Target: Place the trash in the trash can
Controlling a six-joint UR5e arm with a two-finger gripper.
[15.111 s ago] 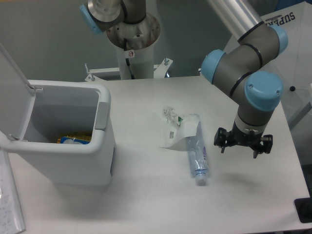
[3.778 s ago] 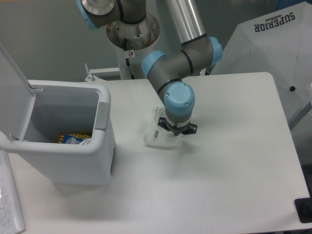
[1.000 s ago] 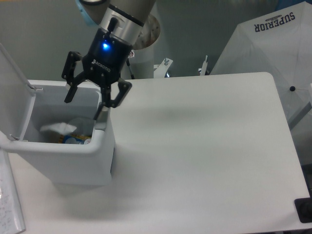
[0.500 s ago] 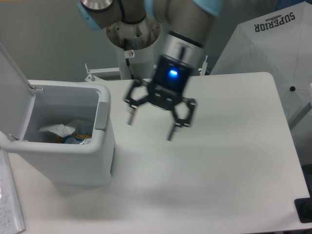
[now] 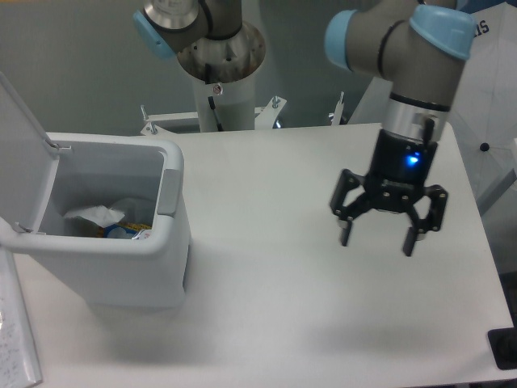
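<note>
The trash can (image 5: pixel 166 267) is a pale grey bin at the left of the table, with its lid (image 5: pixel 20 133) swung up. Inside it lies the trash: a crumpled white wrapper (image 5: pixel 101 214) on top of other litter with a yellow patch (image 5: pixel 121 230). The bottle is not clearly distinguishable in the bin. My gripper (image 5: pixel 376 239) hangs open over the right half of the table, well away from the bin, with nothing between its fingers.
The arm's base column (image 5: pixel 218 73) stands behind the table's far edge. A white cover with "SUPERIOR" lettering (image 5: pixel 493 97) sits at the right. A dark object (image 5: pixel 505 347) pokes in at the lower right corner.
The gripper dropped the wrapper into the bin about a second ago and has since swept right across the table, staying open and empty.
</note>
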